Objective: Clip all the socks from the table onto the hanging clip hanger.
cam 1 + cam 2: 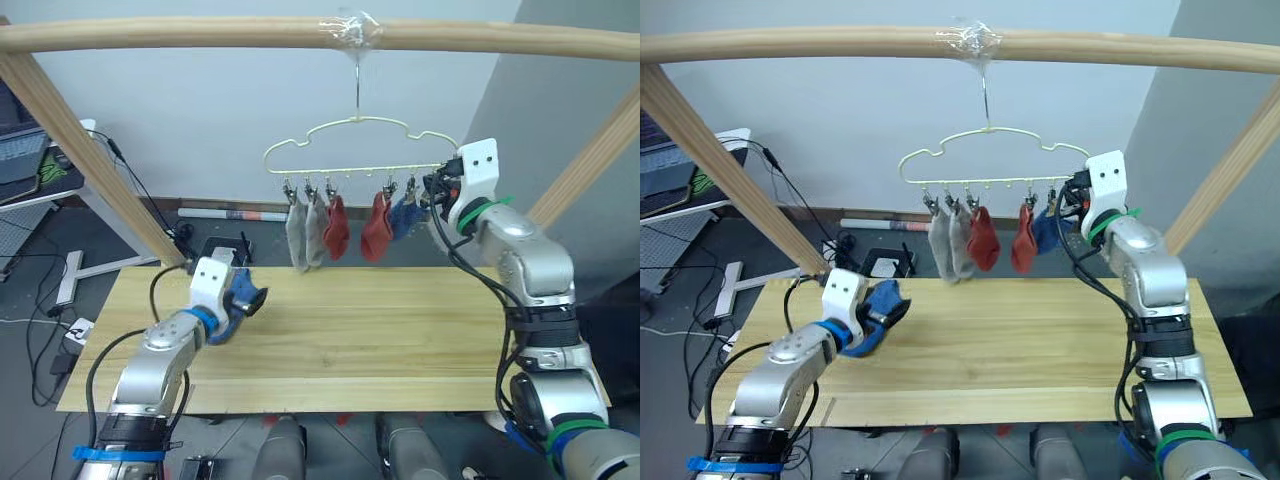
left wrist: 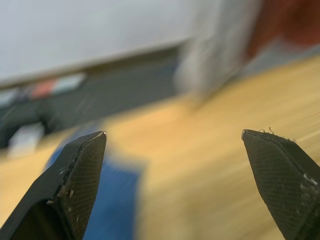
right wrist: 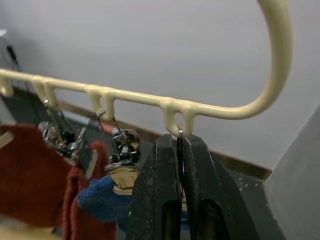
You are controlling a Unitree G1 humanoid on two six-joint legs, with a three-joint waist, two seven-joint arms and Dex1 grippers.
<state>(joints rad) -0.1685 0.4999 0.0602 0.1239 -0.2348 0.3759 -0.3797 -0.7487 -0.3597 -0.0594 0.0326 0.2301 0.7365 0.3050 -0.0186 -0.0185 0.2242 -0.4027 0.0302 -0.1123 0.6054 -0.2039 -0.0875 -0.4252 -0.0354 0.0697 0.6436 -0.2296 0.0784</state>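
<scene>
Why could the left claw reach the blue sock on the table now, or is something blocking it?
Probably yes. The left claw is open right over the blue sock on the table, and nothing lies between them.

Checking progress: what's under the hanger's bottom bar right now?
Under the hanger: two grey socks, two red socks and one blue sock hang clipped. The right gripper is shut on the last clip, covering it.

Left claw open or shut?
Open. The left claw shows a wide gap between its fingers, the blue sock beneath them.
</scene>
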